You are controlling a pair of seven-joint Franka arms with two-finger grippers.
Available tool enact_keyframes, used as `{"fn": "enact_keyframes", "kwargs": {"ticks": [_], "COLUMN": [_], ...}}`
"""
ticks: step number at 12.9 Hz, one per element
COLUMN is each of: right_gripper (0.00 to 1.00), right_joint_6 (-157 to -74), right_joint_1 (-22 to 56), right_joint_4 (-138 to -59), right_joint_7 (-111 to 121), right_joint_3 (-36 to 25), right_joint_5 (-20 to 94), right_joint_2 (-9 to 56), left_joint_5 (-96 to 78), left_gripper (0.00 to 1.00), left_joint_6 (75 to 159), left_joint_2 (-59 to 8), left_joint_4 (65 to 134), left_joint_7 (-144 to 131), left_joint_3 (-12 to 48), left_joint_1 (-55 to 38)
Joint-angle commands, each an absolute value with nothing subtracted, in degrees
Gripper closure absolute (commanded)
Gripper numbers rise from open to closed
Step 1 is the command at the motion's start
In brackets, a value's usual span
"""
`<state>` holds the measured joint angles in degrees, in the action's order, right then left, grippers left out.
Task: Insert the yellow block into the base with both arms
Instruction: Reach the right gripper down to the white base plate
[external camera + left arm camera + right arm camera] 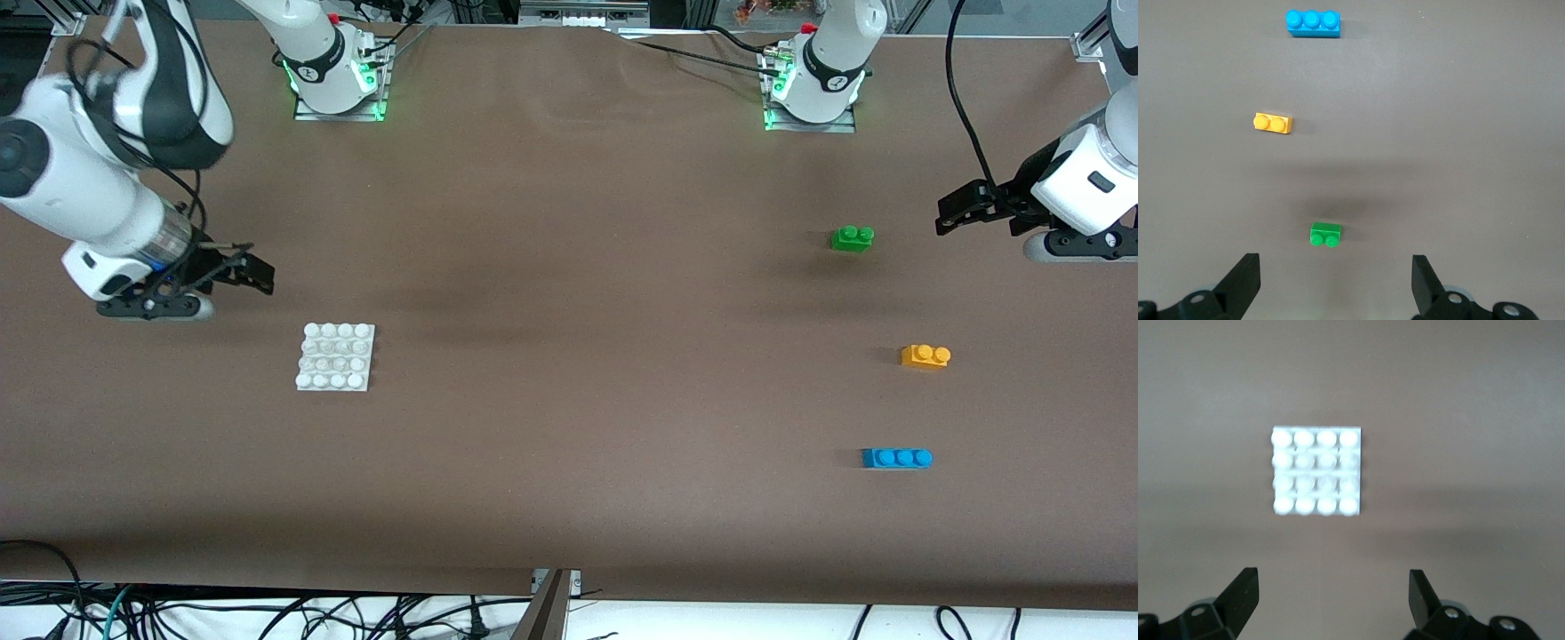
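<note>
The yellow block [925,356] lies alone on the brown table toward the left arm's end; it also shows in the left wrist view [1273,123]. The white studded base [336,356] lies flat toward the right arm's end and also shows in the right wrist view [1316,471]. My left gripper [947,213] is open and empty, up over the table beside the green brick; its own view [1336,280] shows the jaws wide apart. My right gripper [258,271] is open and empty, over the table beside the base; its own view [1333,597] shows the same.
A green two-stud brick [852,237] lies farther from the front camera than the yellow block, also in the left wrist view [1325,235]. A blue three-stud brick [896,458] lies nearer, also in the left wrist view [1312,23]. Cables hang past the table's front edge.
</note>
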<state>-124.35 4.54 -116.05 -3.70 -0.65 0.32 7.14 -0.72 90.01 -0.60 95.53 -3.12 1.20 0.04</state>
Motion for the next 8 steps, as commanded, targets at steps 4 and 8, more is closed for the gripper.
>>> {"fn": "enact_keyframes", "kwargs": {"ticks": [4, 8], "right_gripper": [0.01, 0.01], "right_joint_6": [-145.25, -154.05], "right_joint_1": [2.99, 3.08], "right_joint_4": [-121.55, -121.46], "right_joint_7": [-2.72, -3.34], "right_joint_3": [-0.35, -0.35], "right_joint_5": [0.62, 0.62], "right_joint_2": [16.59, 23.45], "left_joint_5": [-2.2, -2.2], "left_gripper": [0.0, 0.0], "left_joint_6": [88.86, 88.86], "left_joint_2": [-1.23, -1.23], "left_joint_4": [93.96, 93.96], "left_joint_7": [-2.99, -2.99], "left_joint_3": [1.67, 1.58], "left_joint_1": [0.79, 0.79]}}
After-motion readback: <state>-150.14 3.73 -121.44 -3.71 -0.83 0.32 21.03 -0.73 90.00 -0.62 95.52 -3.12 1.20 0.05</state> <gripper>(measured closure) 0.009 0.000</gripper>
